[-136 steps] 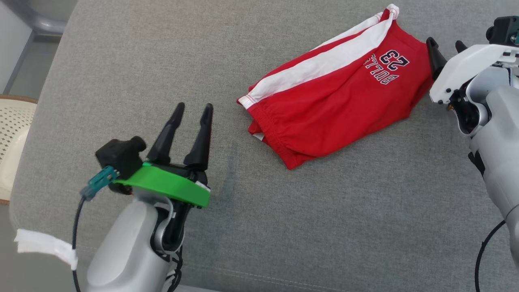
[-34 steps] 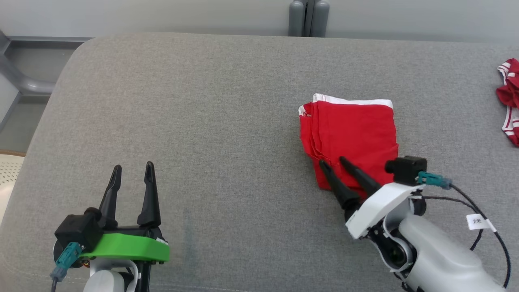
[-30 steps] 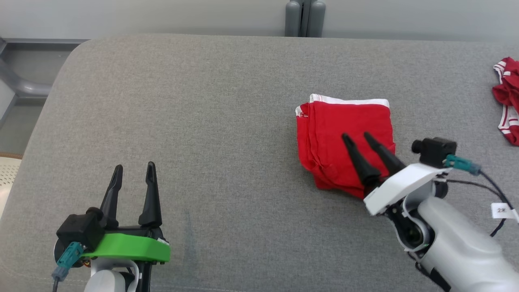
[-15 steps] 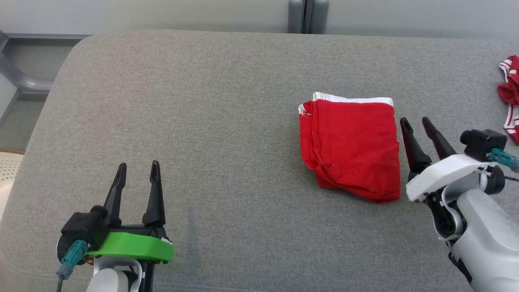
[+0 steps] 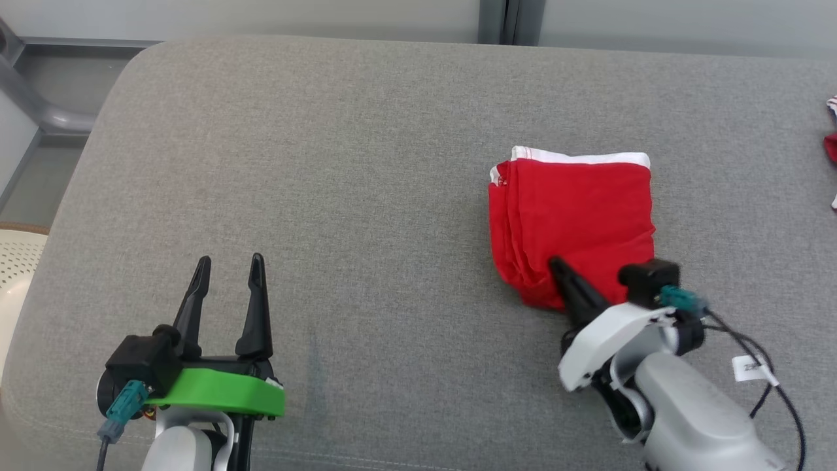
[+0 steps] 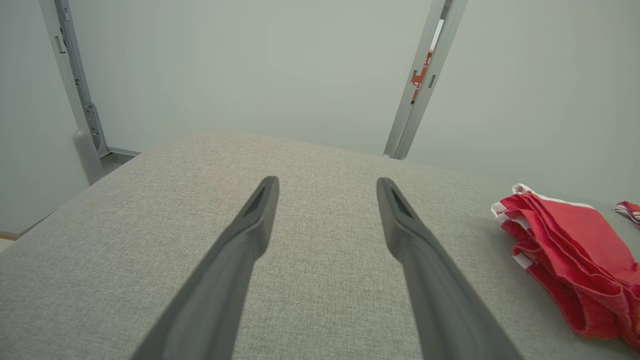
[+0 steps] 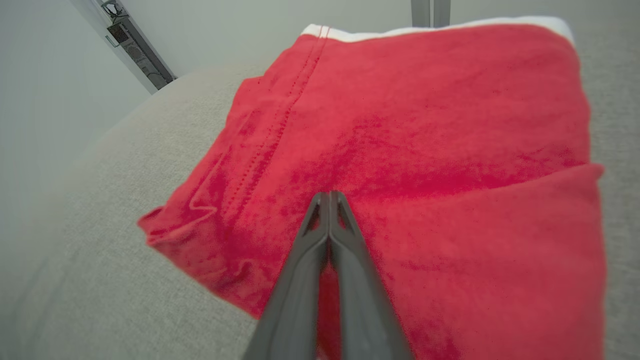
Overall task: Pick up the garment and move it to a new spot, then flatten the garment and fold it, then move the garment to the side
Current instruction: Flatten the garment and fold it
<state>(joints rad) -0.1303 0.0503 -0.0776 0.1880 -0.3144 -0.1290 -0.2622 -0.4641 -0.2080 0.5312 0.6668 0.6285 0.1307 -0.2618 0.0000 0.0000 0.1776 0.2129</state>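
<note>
right gripper point(image 7: 330, 195), fingers pressed together, tips against a folded red cloth garment with white trim point(image 5: 575, 209); left gripper point(image 5: 231, 259) gapes wide and empty above the grey fabric cushion point(image 5: 327, 163).

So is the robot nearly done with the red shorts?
Nearly. The shorts lie folded into a neat square on the grey cushion. The right claw is shut at their near edge; whether it pinches cloth I cannot tell. To do: moving them to the side. The left claw is open, apart from them.

text: none legible | cable tag point(image 5: 749, 368): white, print too blurred to read
</note>
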